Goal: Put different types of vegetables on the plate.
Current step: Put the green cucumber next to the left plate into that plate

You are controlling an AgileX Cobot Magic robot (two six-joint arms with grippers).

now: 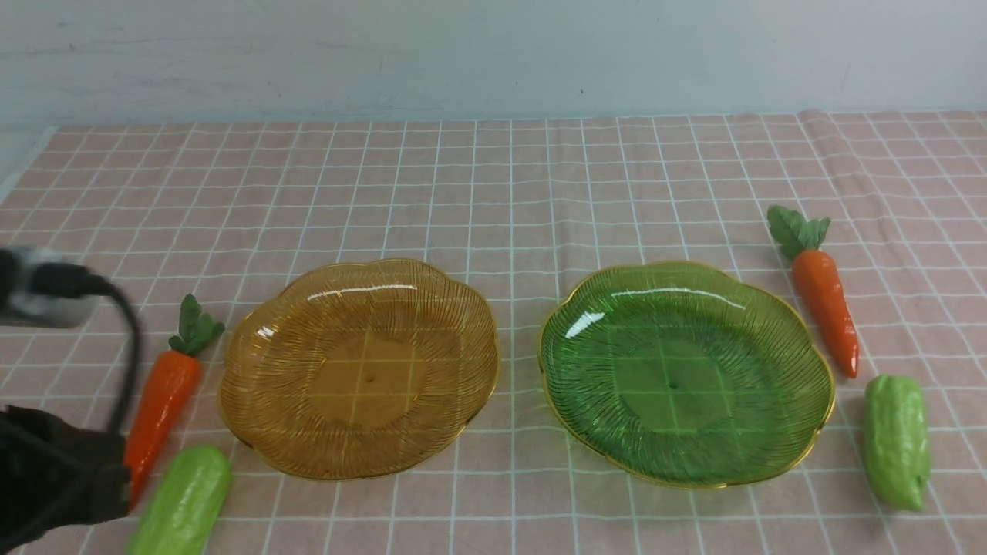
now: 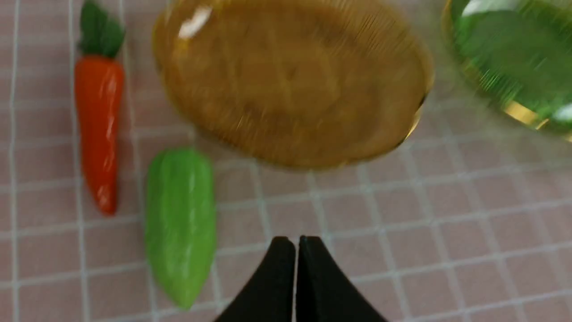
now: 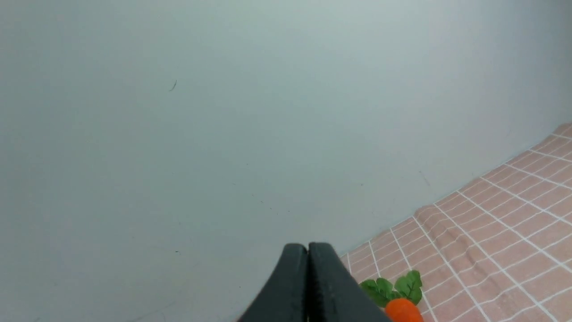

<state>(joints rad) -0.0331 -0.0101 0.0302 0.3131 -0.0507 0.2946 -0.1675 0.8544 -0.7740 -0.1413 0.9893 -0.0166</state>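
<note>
The left gripper (image 2: 296, 241) and right gripper (image 3: 308, 248) have their fingers together, gripping nothing. With the green plate (image 1: 686, 378) as clock centre, one carrot (image 1: 825, 289) lies at two o'clock, one gourd (image 1: 897, 443) at four, outside its rim.

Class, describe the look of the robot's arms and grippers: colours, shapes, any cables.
The left arm has dark, blocky parts, a blurred grey section and a looping black cable. Both left gripper and right gripper have dark, tapering fingers.

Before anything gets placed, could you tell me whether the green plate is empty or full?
Empty: the green plate shows only its bare, ridged surface.
</note>
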